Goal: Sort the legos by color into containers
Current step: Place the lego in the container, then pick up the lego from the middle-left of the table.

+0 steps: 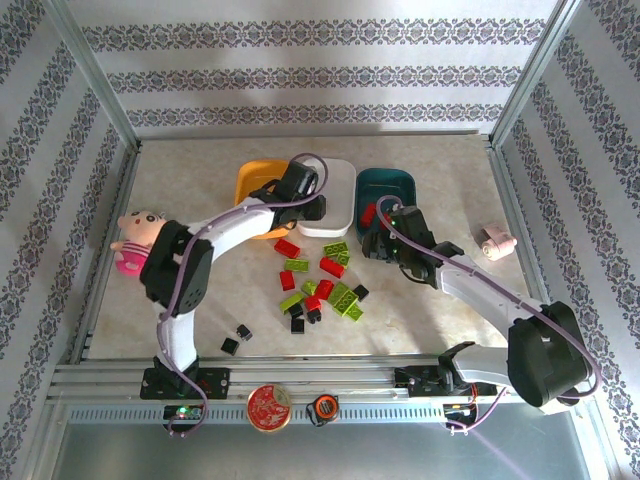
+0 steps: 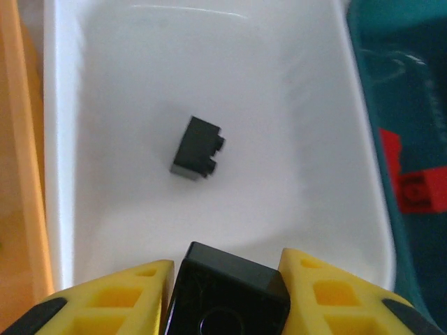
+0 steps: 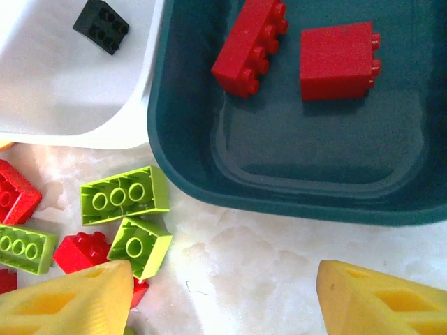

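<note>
Holding: L gripper [image 2: 227, 307] pinches held black brick [image 2: 227, 283] above white bin [image 2: 105, 139]; loose black brick [image 2: 198, 148] lies inside. Step, judged: drop-off. Next calls for spreading fingers inside the rim. R gripper [image 3: 223, 300] gapes empty beside teal bin [image 3: 181, 160] w/ red bricks [image 3: 250, 45]. No readable writing.

Bench [image 1: 455, 190] right of teal bin [image 1: 395, 182] open; lego pile [image 1: 320, 285] crowds centre; left arm [image 1: 225, 228] over white bin [image 1: 340, 195]; doll [image 1: 135, 240] at left edge.
</note>
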